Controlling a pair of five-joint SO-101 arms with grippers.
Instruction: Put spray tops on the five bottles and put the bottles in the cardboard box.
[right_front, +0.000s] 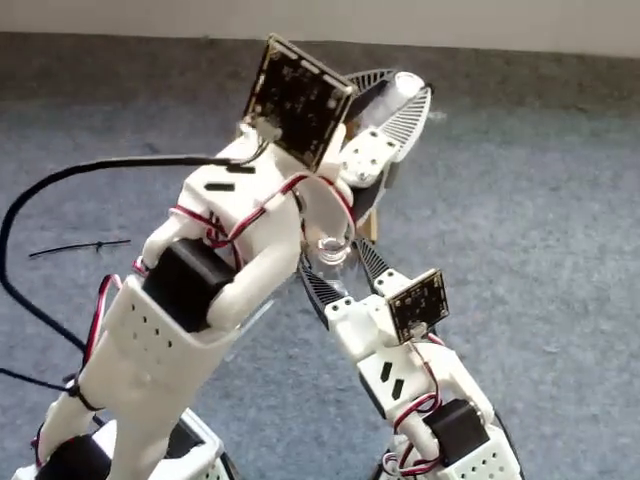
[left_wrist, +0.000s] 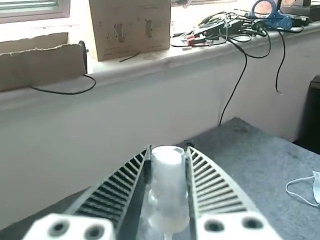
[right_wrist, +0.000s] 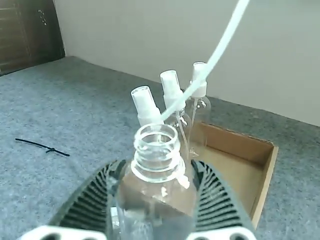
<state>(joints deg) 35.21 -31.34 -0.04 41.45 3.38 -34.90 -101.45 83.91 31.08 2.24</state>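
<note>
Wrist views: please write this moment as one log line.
left gripper: shut on spray top | right gripper: shut on open bottle | three topped bottles at cardboard box

Grey carpet (right_front: 540, 200) covers the work surface and meets a pale wall (right_front: 450, 20) along the twelve o'clock edge. A black cable tie (right_front: 80, 247) lies at nine o'clock, with a black cable (right_front: 60, 180) curving near it. Across the room, a brightly lit white sill (left_wrist: 150, 62) below a window frame (left_wrist: 30, 7) carries cardboard pieces (left_wrist: 130, 25) and tangled wires (left_wrist: 225, 25). A face mask (left_wrist: 305, 190) rests on the carpet.
</note>
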